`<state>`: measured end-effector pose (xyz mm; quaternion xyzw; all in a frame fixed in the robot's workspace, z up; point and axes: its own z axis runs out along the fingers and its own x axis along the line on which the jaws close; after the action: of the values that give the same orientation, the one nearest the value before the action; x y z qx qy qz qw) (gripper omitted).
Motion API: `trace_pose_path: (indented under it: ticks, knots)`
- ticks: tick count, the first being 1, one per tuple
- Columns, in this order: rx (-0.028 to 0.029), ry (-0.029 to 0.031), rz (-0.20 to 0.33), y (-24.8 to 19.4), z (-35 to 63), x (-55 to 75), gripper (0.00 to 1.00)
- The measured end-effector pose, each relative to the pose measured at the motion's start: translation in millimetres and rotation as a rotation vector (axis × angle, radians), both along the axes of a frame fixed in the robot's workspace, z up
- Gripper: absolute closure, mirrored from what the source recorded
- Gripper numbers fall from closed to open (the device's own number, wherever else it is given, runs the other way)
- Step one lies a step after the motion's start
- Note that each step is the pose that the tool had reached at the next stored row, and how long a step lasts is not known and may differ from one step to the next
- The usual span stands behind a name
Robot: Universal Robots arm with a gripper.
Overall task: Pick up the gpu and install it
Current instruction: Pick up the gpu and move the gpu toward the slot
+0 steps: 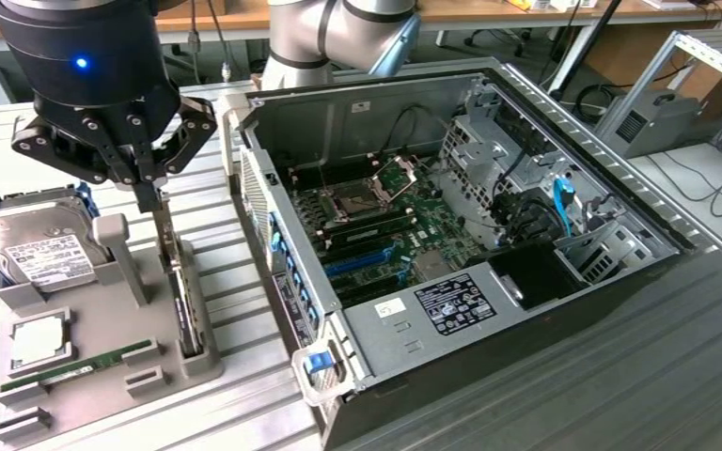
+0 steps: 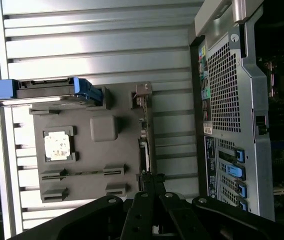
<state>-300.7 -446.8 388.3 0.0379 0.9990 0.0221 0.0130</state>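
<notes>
Gpu (image 1: 187,301), thin dark card on edge in grey tray (image 1: 129,315)

My arm hangs over the worktop, wrist vertical, and my end effector (image 1: 149,195) points straight down, fingers closed on the gpu's top edge.

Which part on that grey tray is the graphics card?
Find the open computer case, then the grey tray beside it, on the exterior view's left. Along the tray's edge nearest the case, the gpu stands on its edge in a slot. Unlike the boxy hard drive and green memory stick, it is a long thin dark card.
</notes>
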Motion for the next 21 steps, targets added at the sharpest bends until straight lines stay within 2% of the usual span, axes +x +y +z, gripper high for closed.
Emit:
trace_pose_path:
  ticks: [12,13,16,18,19,21]
  knots:
    - [0.0001,0.0000,0.000,0.0,0.0,0.0,0.89]
    - [0.0001,-0.0001,0.000,0.0,0.0,0.0,0.76]
    - [0.0001,-0.0001,0.000,0.0,-0.1,0.0,0.58]
    - [0.0000,-0.0001,0.000,0.0,0.0,0.0,0.58]
    - [0.0001,0.0000,0.000,0.0,0.0,0.0,0.52]
    - [0.0000,0.0000,0.000,0.0,0.0,0.0,0.52]
